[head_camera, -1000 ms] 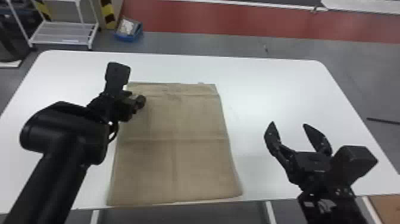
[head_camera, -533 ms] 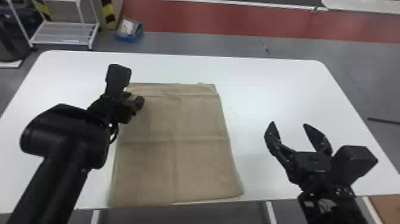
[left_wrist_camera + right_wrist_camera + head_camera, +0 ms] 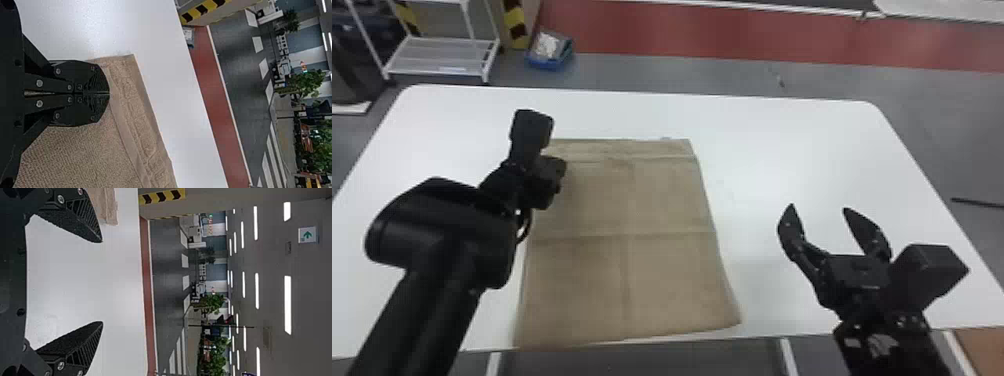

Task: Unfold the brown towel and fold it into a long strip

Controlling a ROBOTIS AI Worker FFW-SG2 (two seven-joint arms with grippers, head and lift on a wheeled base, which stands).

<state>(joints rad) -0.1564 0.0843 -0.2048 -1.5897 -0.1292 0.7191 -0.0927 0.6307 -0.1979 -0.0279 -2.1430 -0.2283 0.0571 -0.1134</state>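
The brown towel (image 3: pixel 667 200) is lying spread on the white tabletop (image 3: pixel 782 150) as a broad rectangle, its near edge running close along the tabletop's near side. One crease is crossing its middle from side to side, and another is running lengthwise through the cloth, meeting the first. A woven band is stretching across the towel's far end, just inside the hem, with its ribbed texture showing in the left wrist view. The left claw (image 3: pixel 559 172) is sitting at the towel's left edge, near the far left corner. Its two black fingers (image 3: pixel 88 80) are pressing together, pad to pad, and their tips are overlapping the cloth from the wrist camera's angle; whether any fabric is being pinched between them, I cannot tell. The right claw (image 3: pixel 819 207) is staying wide open, with nothing between its fingers, over the tabletop to the right of the towel and well apart from it. Beyond the towel, past the tabletop's far edge, a blue bin (image 3: pixel 549 62) is sitting on the gray floor (image 3: pixel 657 72), with a white rack (image 3: pixel 442 55) standing to its left. A red strip (image 3: pixel 732 40) is running across the floor, farther beyond the towel.
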